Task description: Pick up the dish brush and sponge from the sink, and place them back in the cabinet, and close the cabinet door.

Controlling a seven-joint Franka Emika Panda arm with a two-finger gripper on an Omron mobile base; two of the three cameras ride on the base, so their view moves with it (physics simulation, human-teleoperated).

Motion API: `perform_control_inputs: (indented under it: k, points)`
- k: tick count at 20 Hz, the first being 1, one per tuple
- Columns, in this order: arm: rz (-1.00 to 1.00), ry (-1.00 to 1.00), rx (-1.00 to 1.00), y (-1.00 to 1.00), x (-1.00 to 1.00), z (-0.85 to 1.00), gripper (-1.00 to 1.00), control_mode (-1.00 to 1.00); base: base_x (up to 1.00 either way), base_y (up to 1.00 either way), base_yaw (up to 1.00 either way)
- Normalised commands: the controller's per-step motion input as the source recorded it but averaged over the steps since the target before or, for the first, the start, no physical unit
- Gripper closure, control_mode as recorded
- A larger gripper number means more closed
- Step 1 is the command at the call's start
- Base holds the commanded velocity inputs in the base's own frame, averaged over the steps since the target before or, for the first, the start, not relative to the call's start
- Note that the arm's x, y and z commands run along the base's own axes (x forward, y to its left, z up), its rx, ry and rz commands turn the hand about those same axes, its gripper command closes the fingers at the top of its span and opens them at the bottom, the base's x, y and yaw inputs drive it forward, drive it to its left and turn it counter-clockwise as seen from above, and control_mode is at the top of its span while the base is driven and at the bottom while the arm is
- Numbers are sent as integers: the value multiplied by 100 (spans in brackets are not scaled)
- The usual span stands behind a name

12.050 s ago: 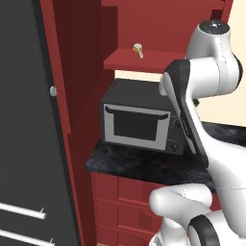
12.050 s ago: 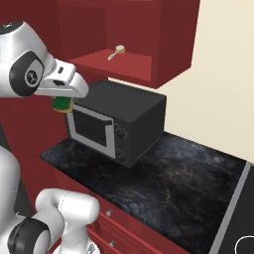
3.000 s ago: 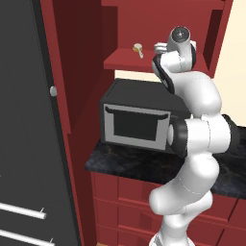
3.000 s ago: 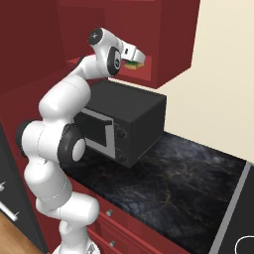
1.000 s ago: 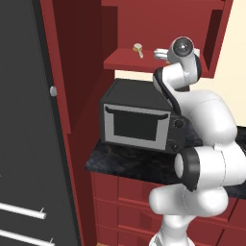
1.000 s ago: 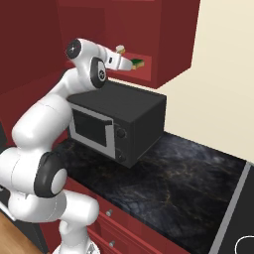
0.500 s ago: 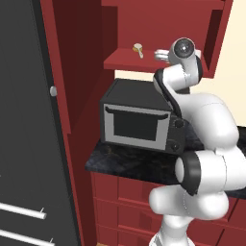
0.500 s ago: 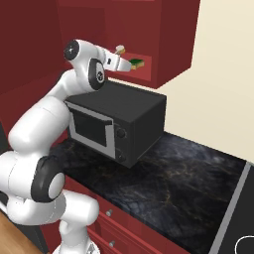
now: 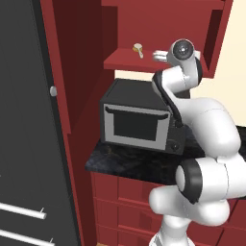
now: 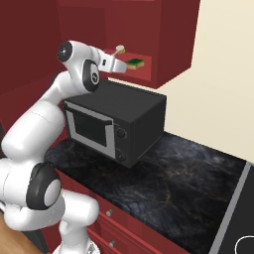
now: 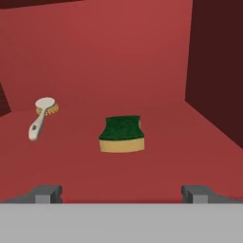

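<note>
The green sponge (image 11: pixel 121 134) lies flat on the red shelf (image 11: pixel 156 57) of the open cabinet (image 10: pixel 144 74), its yellowish edge toward me. To its left lies the dish brush (image 11: pixel 42 116), cream head up and handle down. My gripper (image 11: pixel 121 193) is open and empty just in front of the sponge, not touching it. From the right base view the gripper (image 10: pixel 119 67) hovers at the shelf's front edge beside the sponge (image 10: pixel 135 63) and brush (image 10: pixel 119 50). The left base view shows the brush (image 9: pixel 138 48) and gripper (image 9: pixel 161 56). The cabinet door (image 10: pixel 176 39) stands open at the left. The sink is out of view.
A black microwave (image 10: pixel 119 119) stands on the dark stone counter (image 10: pixel 188 173) right under the shelf. A dark grey refrigerator (image 9: pixel 24 144) with silver handles is at the left. Red drawers (image 9: pixel 125 202) run below the counter. A stove edge (image 10: pixel 243 223) is at the far right.
The sponge, held in my gripper inside the cabinet three seconds ago, now lies on the shelf. My gripper has opened and drawn back slightly toward the shelf's front edge.
</note>
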Motion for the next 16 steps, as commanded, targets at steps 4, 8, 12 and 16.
perform_control_inputs:
  k: [4,8,12,16]
  points:
    - [0,-6,-2,22,-24,0,-100,-100,0,0,0]
    - [0,-4,-2,28,-17,0,-100,-100,0,0,0]
    - [0,-2,0,23,-11,0,-100,-100,0,0,0]
    - [0,-4,0,16,-14,0,-100,-100,0,0,0]
